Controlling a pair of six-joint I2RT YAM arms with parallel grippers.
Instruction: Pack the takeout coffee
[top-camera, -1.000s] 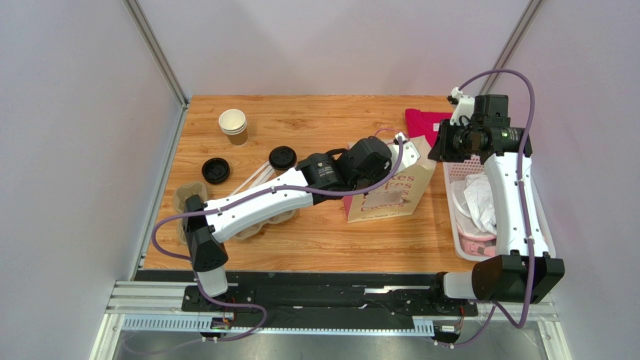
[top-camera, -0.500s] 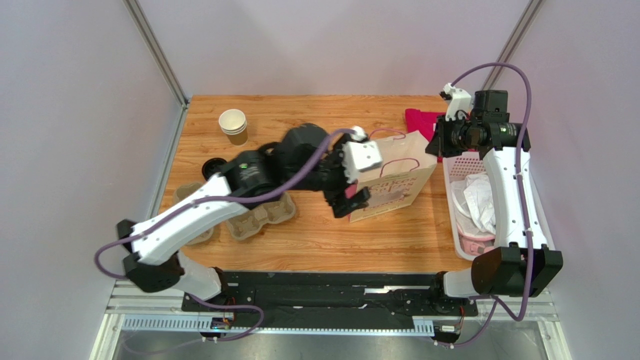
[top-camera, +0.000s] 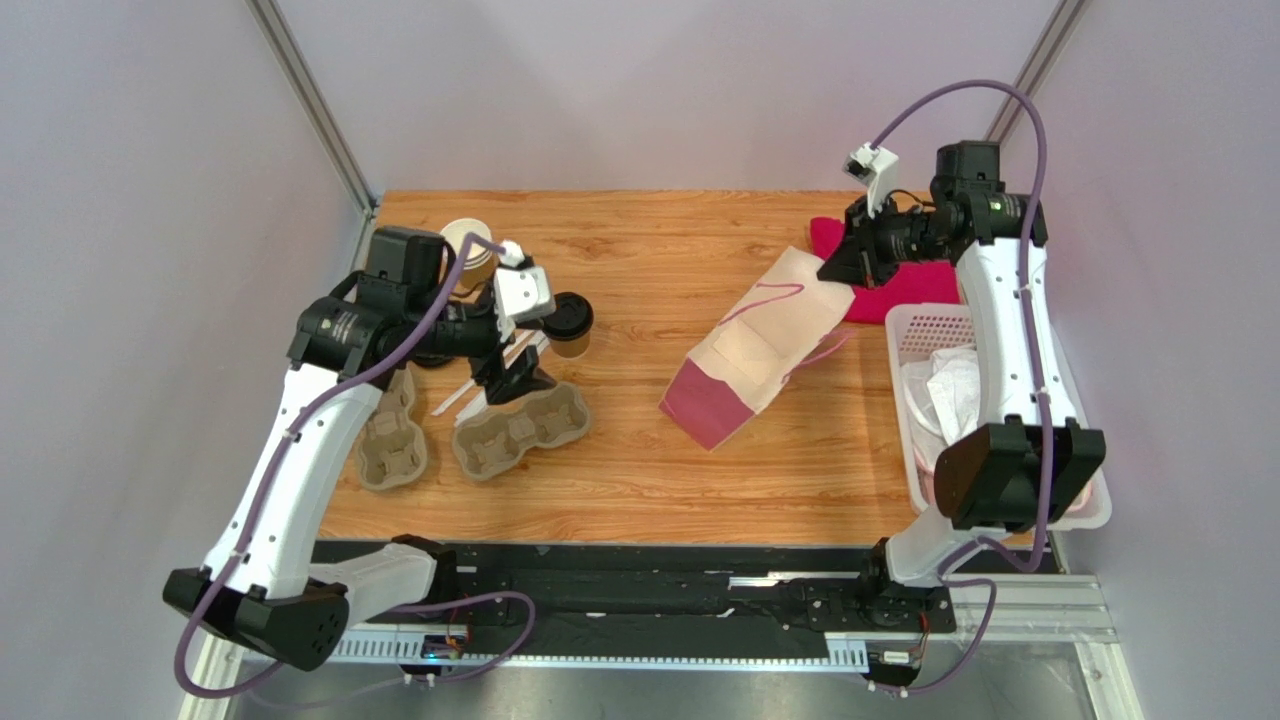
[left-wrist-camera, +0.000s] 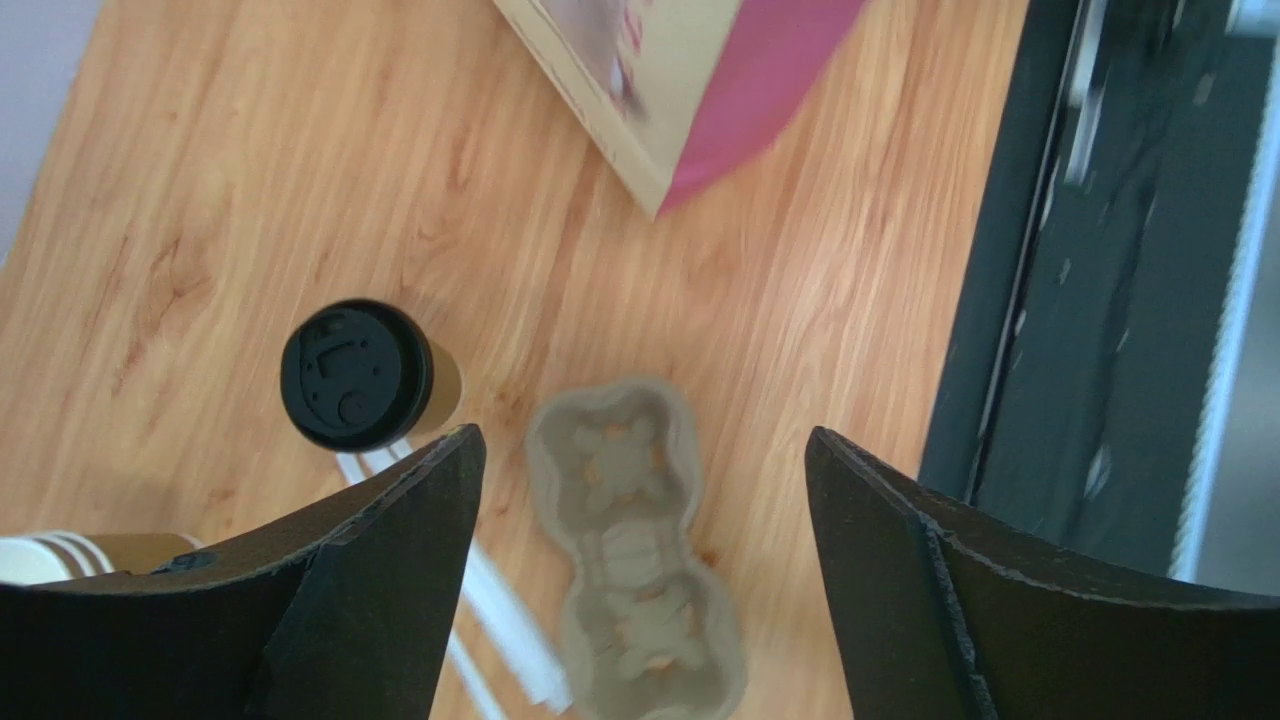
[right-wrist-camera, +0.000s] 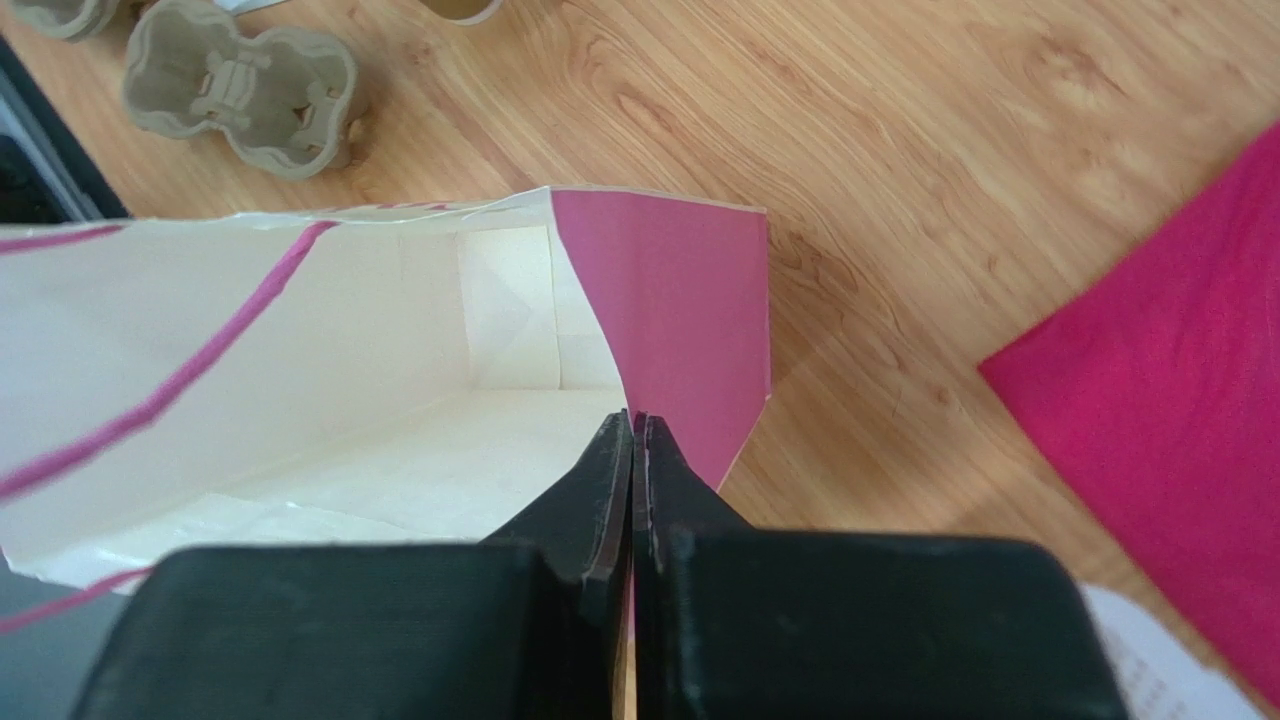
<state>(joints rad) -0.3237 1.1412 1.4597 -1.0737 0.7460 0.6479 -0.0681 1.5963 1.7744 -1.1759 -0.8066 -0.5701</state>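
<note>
We are holding our left gripper (top-camera: 508, 348) wide open and empty, its fingers (left-wrist-camera: 376, 600) spread and aimed down at the table (top-camera: 646, 240) near its left edge, the arm folded high with the elbow toward the left wall. Near those fingers we are looking at one takeout coffee (left-wrist-camera: 361, 378), standing upright with its black lid on, just beside one grey pulp cup carrier (left-wrist-camera: 639, 548). From above we are counting two such carriers (top-camera: 519, 431) lying side by side near the left front corner, and one stack of lidless paper cups (top-camera: 469, 252) toward the far left corner.

We are keeping our right gripper (right-wrist-camera: 634, 450) pinched fully shut on the rim of one cream paper bag (top-camera: 751, 348), which is standing at the table's middle with its mouth open. That arm is reaching up along the right edge, above one white basket (top-camera: 920, 435) and one pink cloth (top-camera: 902, 278).
</note>
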